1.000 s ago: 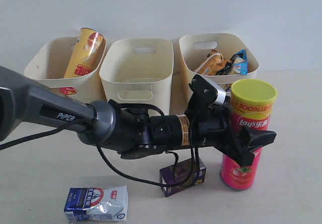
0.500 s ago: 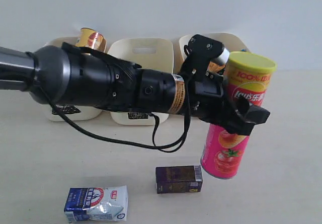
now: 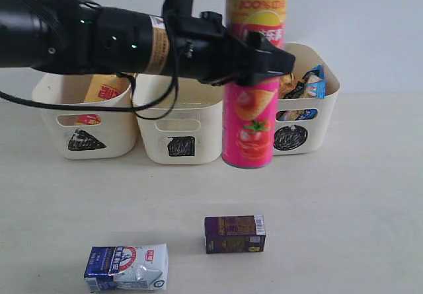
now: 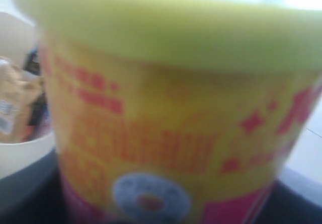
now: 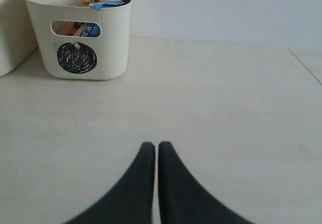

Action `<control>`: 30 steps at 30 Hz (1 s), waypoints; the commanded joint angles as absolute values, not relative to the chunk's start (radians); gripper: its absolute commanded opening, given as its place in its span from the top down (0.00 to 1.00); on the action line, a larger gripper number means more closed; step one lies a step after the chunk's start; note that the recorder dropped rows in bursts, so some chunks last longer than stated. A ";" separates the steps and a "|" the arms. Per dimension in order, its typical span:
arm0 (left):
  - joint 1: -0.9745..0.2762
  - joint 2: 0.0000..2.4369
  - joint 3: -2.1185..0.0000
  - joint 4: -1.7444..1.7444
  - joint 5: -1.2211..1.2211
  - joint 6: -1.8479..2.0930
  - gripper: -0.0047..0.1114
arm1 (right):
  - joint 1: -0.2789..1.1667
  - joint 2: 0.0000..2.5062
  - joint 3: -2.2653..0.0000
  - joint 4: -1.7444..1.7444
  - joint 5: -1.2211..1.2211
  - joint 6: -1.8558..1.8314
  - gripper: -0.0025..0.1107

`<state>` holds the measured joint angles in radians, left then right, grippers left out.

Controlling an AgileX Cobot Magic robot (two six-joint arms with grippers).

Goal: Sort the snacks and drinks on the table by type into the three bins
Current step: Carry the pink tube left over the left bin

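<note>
The left gripper (image 3: 259,61) clamps the pink-red chip tube (image 3: 249,132) around its upper half, with its jaws spread to the tube's width. The tube hangs upright, its yellow-green lid above the jaws and its base clear of the table (image 3: 344,195). The bin marked with a triangle (image 3: 99,135), which holds the other tube (image 3: 104,88), lies to the left of the gripper, back along its own arm, so that arm is nearer. The right gripper (image 5: 151,158) is closed on nothing.
</note>
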<state>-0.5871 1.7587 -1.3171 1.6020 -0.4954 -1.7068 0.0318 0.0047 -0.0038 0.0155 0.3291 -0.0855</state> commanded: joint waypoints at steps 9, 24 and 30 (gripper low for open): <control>-0.357 1.694 -1.320 1.666 -0.632 -1.814 0.92 | 0.029 0.000 0.000 0.014 0.322 -0.087 0.98; -0.041 1.699 -1.400 1.744 -0.529 -1.809 0.92 | 0.029 0.000 0.000 0.014 0.322 -0.087 0.98; -0.021 1.707 -1.421 1.744 -0.384 -1.786 0.92 | 0.029 0.000 0.000 0.014 0.322 -0.087 0.98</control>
<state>-0.0250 1.7058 -1.4128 1.7392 -0.4633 -1.8049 0.0318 0.0047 -0.0038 0.0155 0.3291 -0.0855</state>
